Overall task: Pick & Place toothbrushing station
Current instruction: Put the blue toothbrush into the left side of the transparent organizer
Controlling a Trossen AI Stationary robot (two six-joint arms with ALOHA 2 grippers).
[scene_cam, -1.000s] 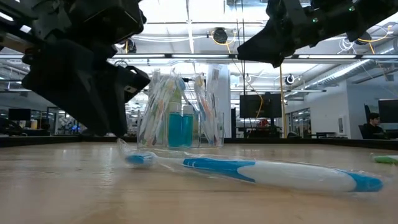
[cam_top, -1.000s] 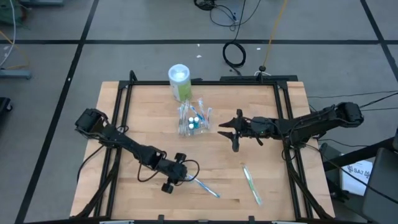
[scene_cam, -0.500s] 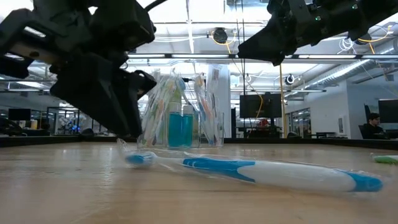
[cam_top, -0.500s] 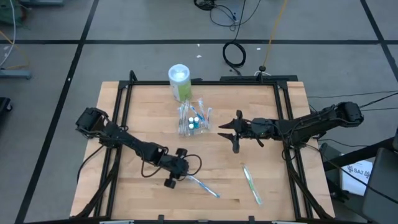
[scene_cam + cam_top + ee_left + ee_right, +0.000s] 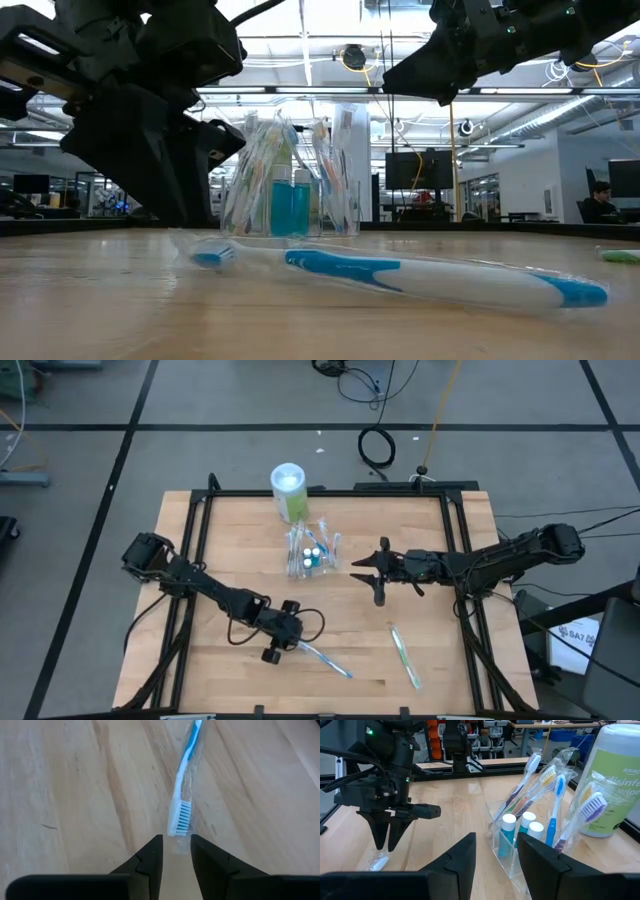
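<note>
Left gripper point(image 5: 176, 851) poised at the bristle end of a wrapped blue-and-white toothbrush point(image 5: 325, 659) lying flat on the wooden table point(image 5: 230, 570).

The toothbrush's long axis runs straight away from the left gripper, head nearest the fingers, handle pointing off toward the table's front edge; it lies well apart from the clear container point(image 5: 314, 552), on the front side of it. The left fingers stand slightly apart, their tips at the clear wrapper's empty end just short of the head, not clamped on it. The right gripper point(image 5: 378, 572), fingers apart and empty, hovers beside the container, which holds upright toothbrushes and teal tubes point(image 5: 508, 834). A green toothbrush point(image 5: 404, 655) lies farther front-right.
</note>
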